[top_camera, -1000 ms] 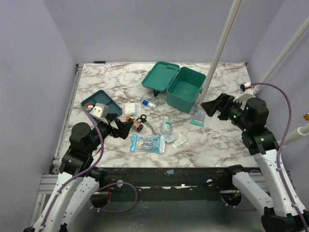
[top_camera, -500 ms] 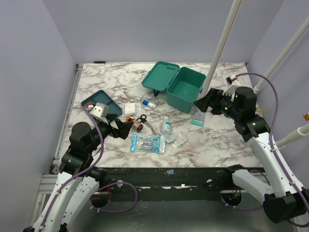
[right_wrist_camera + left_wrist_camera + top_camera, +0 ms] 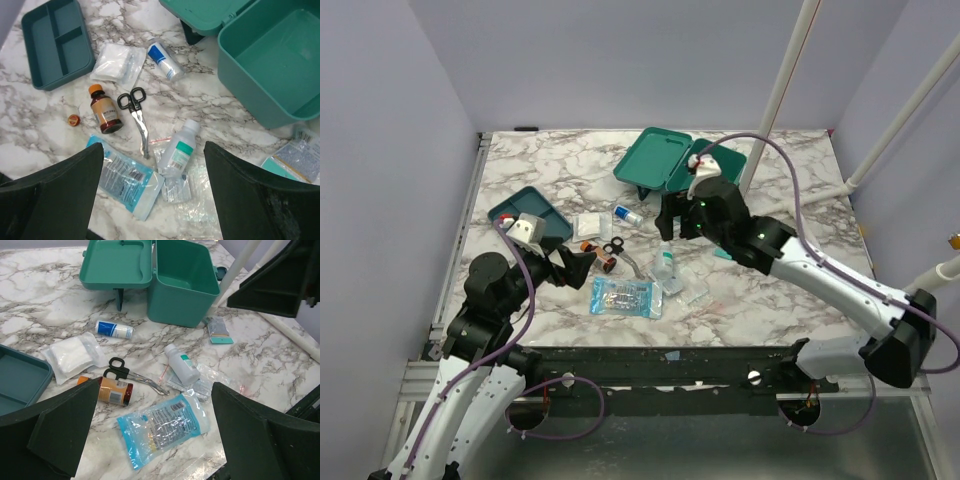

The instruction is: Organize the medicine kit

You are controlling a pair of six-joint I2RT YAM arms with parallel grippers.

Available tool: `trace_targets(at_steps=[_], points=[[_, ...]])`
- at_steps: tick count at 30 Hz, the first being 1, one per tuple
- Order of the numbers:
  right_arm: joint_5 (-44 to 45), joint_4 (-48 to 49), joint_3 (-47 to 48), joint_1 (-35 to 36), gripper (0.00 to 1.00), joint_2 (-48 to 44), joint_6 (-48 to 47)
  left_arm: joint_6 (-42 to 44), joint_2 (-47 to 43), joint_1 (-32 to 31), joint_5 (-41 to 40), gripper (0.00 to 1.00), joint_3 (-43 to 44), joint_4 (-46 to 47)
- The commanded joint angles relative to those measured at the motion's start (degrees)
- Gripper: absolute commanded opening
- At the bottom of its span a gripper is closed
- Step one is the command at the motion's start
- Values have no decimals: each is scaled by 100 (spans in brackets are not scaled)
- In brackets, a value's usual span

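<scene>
Medicine kit [image 3: 270, 65] sits open near bench's far edge, beyond right gripper [image 3: 152, 195] and left gripper [image 3: 155, 440]; both jaws spread wide.

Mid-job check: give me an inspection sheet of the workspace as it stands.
Surface: marble table, no spill seen.
Job's things: medicine kit open, lid back, box empty.
Clutter: compartment tray, gauze pack, tube, amber bottle, scissors, clear bottle, blue pouch, teal packet, all loose on the table outside the kit.
Grippers: left gripper open, empty; right gripper open, empty, above the clutter.
Cables: purple cable arches over the kit.
Surroundings: white pole beside the kit; lavender walls.
</scene>
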Motion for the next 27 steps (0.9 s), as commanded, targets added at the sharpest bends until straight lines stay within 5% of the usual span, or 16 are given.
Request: trace_targets(at_steps=[1,15,27], points=[[1522,-85,648,324,83,756,-232,5,-75,-41,-97,98,158,-46],[2874,109,1803,309,77,2396,-447,5,-102,-168,-214,99,157,-98],[1832,-318,3533,-688,71,4145,235,23,-142,-268,-297,98,148,-130]])
